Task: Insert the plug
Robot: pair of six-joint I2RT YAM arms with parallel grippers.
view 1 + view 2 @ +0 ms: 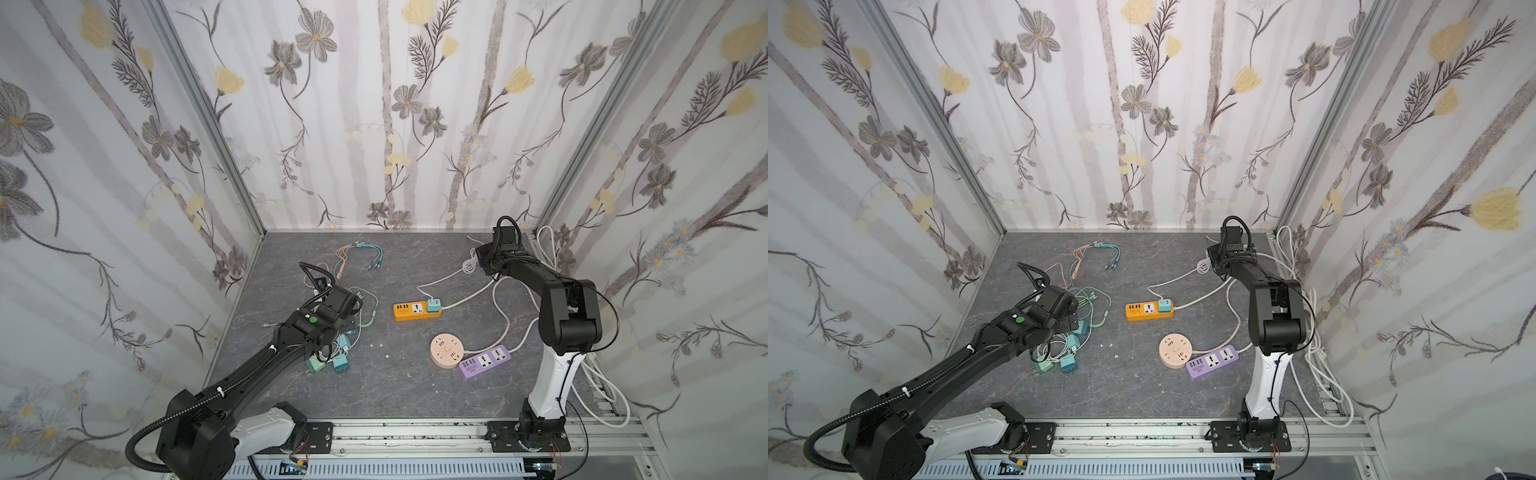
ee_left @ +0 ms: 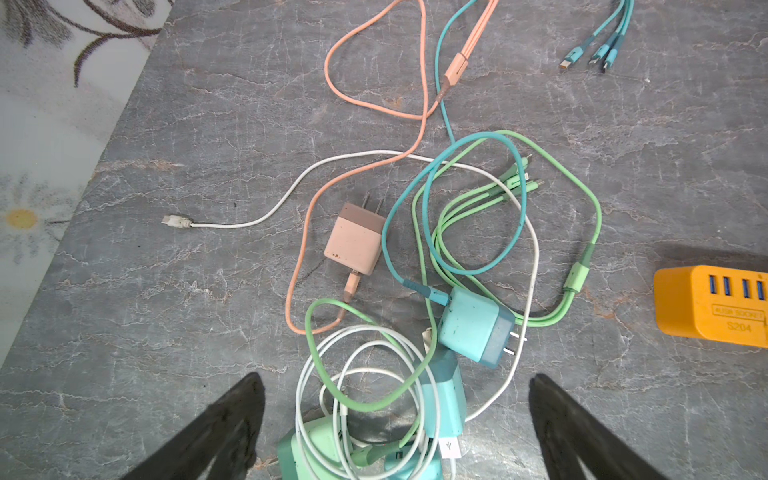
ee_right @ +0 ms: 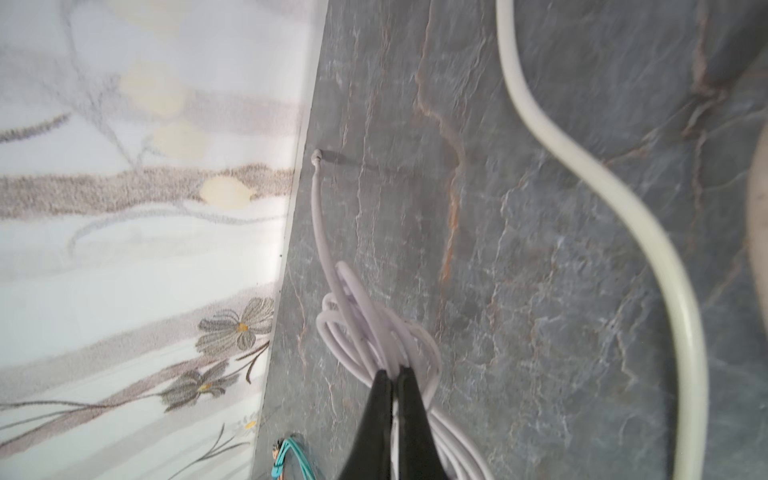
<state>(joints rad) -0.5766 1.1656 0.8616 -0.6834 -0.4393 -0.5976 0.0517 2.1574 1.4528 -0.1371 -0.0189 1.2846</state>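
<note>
Showing a teal plug (image 2: 473, 328) lying on its side on the left arm's side of the orange power strip (image 2: 710, 305): boxy, round-cornered, in matte scuffed plastic, with two bare metal prongs pointing toward the strip. Lying tangled among thin rubbery cables (image 2: 432, 232), near a pink plug (image 2: 355, 243) of like shape. Resting on a grey, veined, stone-look table (image 2: 166, 332). Hovering above the tangle with the left gripper (image 2: 395, 378) spread wide, gripping nothing. Pinching a glossy lilac cable coil (image 3: 353, 328) behind the strip with the right gripper (image 3: 395, 374) pressed tight.
</note>
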